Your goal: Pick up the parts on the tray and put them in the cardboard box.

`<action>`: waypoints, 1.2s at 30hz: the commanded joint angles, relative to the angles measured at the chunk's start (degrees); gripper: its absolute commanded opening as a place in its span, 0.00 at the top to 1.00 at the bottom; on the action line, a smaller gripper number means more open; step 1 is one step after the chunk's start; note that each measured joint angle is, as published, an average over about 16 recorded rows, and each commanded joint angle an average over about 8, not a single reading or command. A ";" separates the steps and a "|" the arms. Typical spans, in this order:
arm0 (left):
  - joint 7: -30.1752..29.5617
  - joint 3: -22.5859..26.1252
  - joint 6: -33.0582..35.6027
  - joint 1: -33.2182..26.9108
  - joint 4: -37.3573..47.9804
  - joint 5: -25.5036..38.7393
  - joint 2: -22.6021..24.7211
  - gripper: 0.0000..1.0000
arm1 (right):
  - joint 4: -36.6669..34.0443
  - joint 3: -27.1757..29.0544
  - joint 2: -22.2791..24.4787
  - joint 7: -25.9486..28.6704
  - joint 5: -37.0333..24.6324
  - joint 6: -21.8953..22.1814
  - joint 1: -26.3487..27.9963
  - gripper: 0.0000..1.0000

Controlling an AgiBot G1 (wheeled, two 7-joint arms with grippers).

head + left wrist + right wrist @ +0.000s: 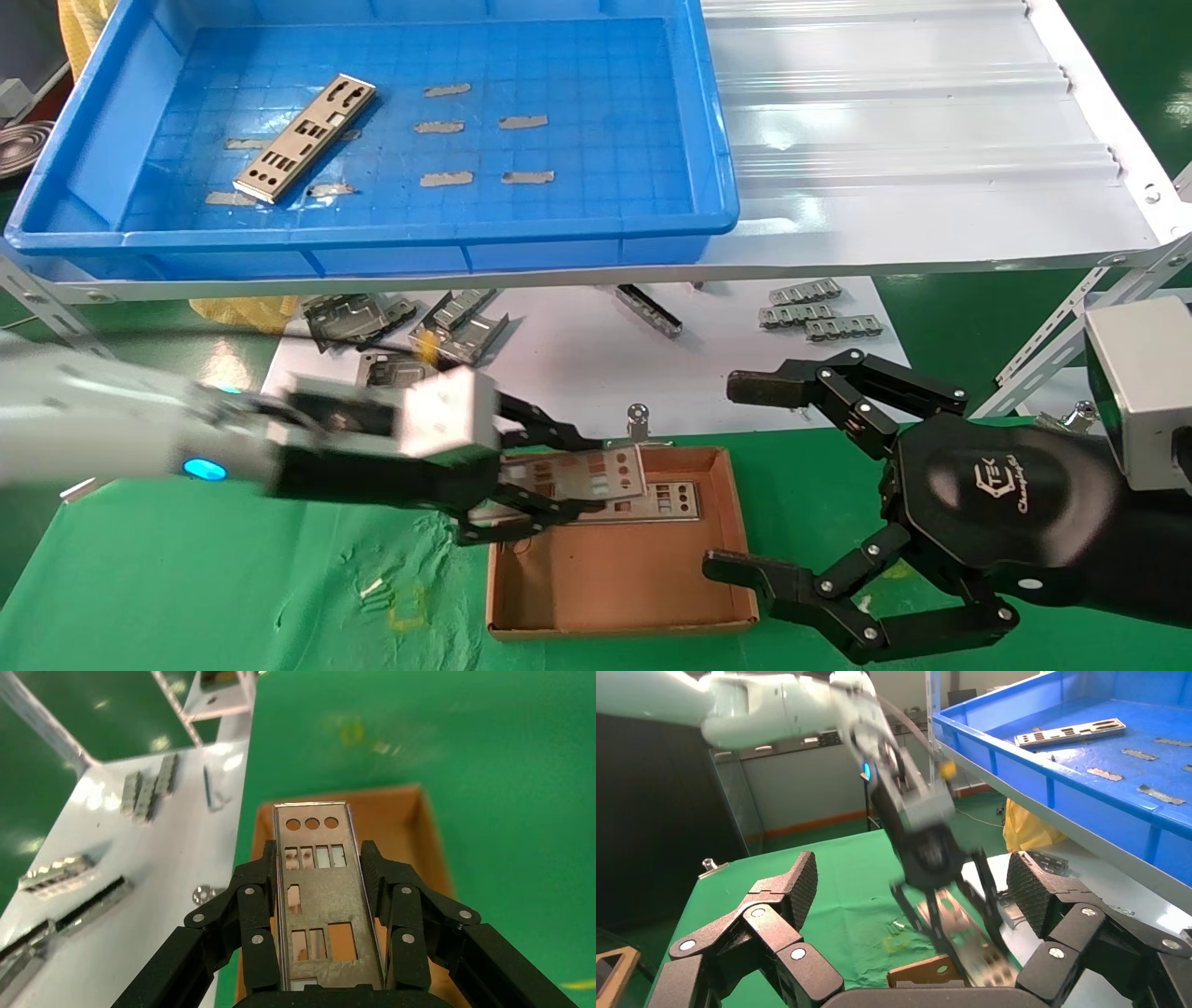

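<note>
**Plate held over the box, ready to be set down**

Nearest the head camera, the right hand (745, 475) hangs with its fingers spread wide apart and nothing between them, low at the right beside the cardboard box (619, 582); it looks parked.

Going left to right: the left hand (545, 485) reaches in from the left, clamped on one plate (596, 473). The left wrist view shows its fingers (256, 903) pressing the plate's two long edges, the plate (316, 896) running lengthwise out of the grip with its free end over the box's open floor (407, 822). Under it, another plate (672, 501) already lies in the box by the far wall. Up on the shelf, the blue tray (717, 168) holds one plate (304, 138) among grey tape strips (445, 126).

The step in hand appears to be the release. Done well, I judge, the left hand would lower until the plate is nearly flat and clear of the walls, then open gently so the plate does not slide out or catch the rim. One plate would then remain to fetch.
</note>
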 commanded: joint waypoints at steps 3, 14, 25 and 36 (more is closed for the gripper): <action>3.91 1.49 -6.57 3.41 1.08 3.63 4.14 1.00 | 0.00 0.00 0.00 0.00 0.00 0.00 0.00 0.00; 10.63 2.42 -9.65 3.99 12.01 4.65 13.24 0.28 | 0.00 0.00 0.00 0.00 0.00 0.00 0.00 0.00; 18.16 2.38 -8.04 2.36 19.85 4.54 16.12 0.00 | 0.00 0.00 0.00 0.00 0.00 0.00 0.00 0.00; 19.46 0.86 -1.93 0.87 22.71 1.33 14.78 0.00 | 0.00 0.00 0.00 0.00 0.00 0.00 0.00 0.00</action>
